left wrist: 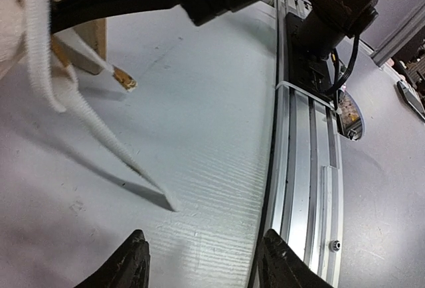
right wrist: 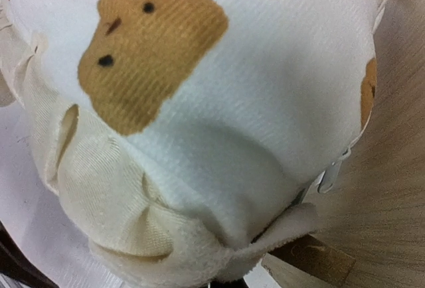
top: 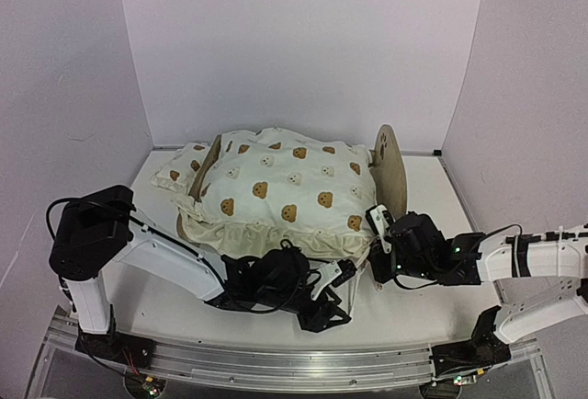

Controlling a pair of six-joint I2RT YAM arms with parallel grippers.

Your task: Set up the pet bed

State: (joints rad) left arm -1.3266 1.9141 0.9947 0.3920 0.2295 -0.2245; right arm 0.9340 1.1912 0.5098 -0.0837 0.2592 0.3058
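We see the bed (top: 390, 171) in the middle of the table (top: 161, 312), its round plywood end boards standing up at left and right. The cushion (top: 285, 188) lies over it and hides the base. The pillow (top: 177, 169) sits just outside the left board, touching it.

The left gripper (top: 333, 300) hangs low over the table, just in front of the bed's near side. Its fingers (left wrist: 136, 263) are spread, with nothing between them but bare table. In its wrist view a wooden leg (left wrist: 89, 36) of the bed stands up and to the left, and a white tie (left wrist: 99, 135) trails from the cushion across the table, well short of the fingers. The rail (left wrist: 305, 168) runs along the right.

The right gripper (top: 378, 233) is at the bed's near right corner, right against the cushion's ruffle — possibly touching it. Its wrist view is filled by bear-print cloth, with plywood at the right. The fingers do not show there, but they are together.
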